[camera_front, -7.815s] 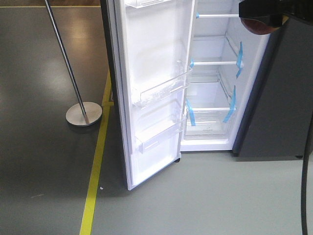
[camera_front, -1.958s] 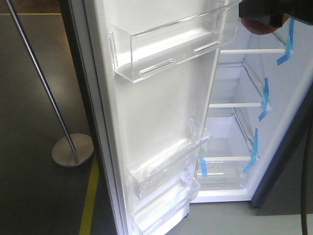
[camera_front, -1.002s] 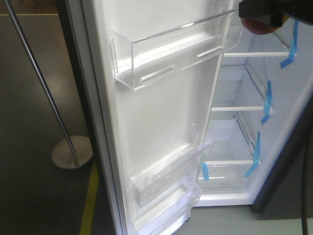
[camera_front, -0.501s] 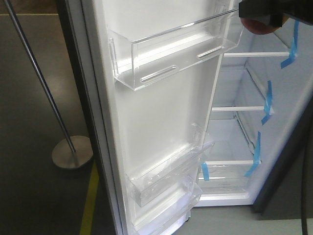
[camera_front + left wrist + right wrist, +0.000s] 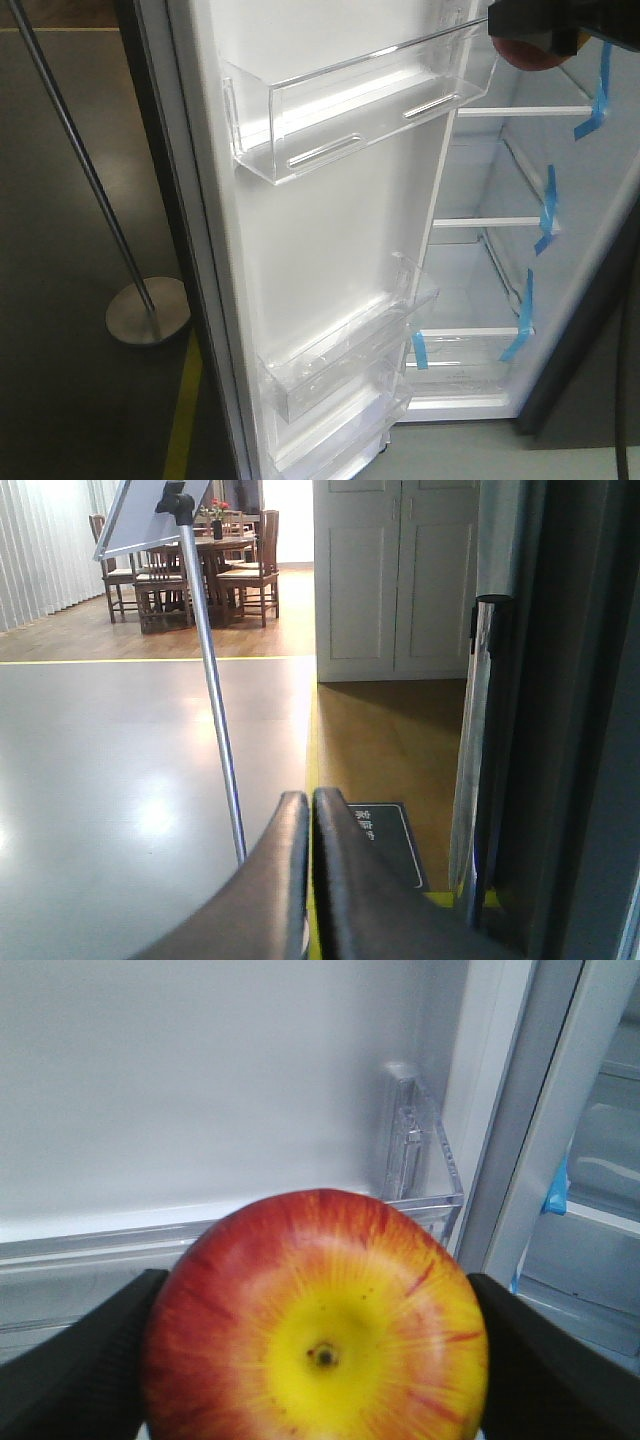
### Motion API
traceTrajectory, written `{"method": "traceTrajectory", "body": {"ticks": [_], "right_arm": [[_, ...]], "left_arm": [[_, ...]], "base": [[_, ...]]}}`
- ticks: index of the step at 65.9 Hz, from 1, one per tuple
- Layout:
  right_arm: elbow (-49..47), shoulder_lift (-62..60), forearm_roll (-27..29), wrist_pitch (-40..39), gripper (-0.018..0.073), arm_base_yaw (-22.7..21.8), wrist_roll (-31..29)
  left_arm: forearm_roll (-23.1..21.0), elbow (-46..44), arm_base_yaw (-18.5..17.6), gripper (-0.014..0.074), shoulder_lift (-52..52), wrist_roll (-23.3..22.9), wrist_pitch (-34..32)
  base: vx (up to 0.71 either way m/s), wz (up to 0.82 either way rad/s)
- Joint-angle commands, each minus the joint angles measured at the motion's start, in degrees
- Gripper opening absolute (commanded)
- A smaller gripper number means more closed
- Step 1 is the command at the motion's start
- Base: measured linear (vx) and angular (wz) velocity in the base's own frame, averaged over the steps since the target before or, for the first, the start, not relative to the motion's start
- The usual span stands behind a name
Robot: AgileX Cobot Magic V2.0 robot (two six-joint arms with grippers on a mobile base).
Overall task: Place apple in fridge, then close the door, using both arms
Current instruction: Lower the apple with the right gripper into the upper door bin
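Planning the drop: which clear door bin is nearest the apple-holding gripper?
The uppermost door bin: its right end is beside the right gripper and apple; lower bins hang far below.

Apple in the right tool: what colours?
The apple is red with a streaked yellow centre; best in the right wrist view.

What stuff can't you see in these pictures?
- Front view: most of the apple, hidden behind the right gripper.
- Front view: the top of the fridge, cut off by the picture's edge.
- Right wrist view: whatever lies under the apple; it blocks the view.
- Left wrist view: the shelves, which lie outside this view.
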Motion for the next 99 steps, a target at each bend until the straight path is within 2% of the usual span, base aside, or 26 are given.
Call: {"method": "traceTrajectory", "body": {"ticks": [1, 99], "right_arm": [[-1.82, -1.73, 2.2, -3.5, 0.0122, -0.18, -0.26], [-1.82, -1.73, 2.2, -3.5, 0.0122, -0.18, -0.26]], "left_arm": [[-0.32, -1.16, -0.33, -0.0006, -0.33, -0.02, -4.21], [-0.32, -1.16, -0.33, -0.0006, -0.33, -0.02, -4.21]], "base": [[0.0, 0.0], [0.0, 0.0]]}}
